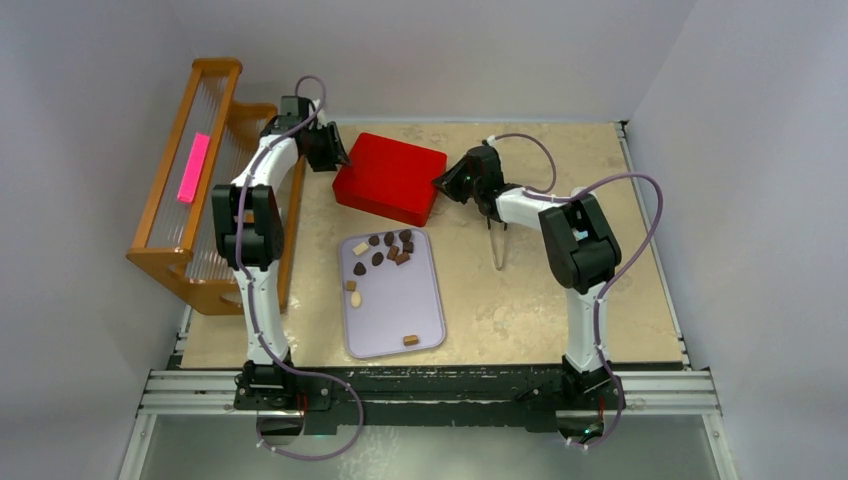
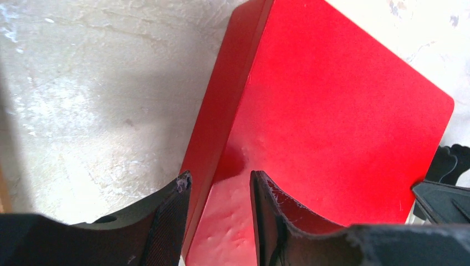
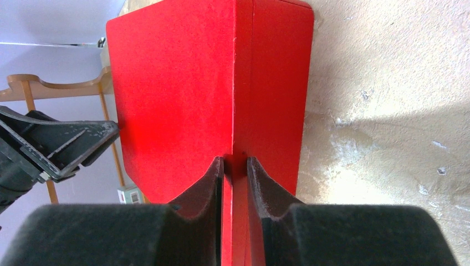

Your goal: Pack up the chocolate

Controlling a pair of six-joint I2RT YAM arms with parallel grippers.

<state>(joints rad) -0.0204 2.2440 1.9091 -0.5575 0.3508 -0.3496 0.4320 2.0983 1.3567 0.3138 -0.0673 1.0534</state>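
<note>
The chocolate (image 1: 385, 250), several dark brown, light brown and cream pieces, lies loose on a lavender tray (image 1: 410, 320) at the table's middle. A closed red box (image 1: 390, 178) sits behind the tray and also shows in the left wrist view (image 2: 332, 111) and the right wrist view (image 3: 177, 83). My left gripper (image 1: 343, 160) (image 2: 219, 180) is open, its fingers straddling the box's left edge. My right gripper (image 1: 440, 183) (image 3: 235, 163) is shut on the right edge of the box's lid.
Silver tongs (image 1: 497, 245) lie on the table right of the tray, under my right arm. A wooden rack (image 1: 200, 170) holding a pink strip (image 1: 194, 167) stands along the left side, close to my left arm.
</note>
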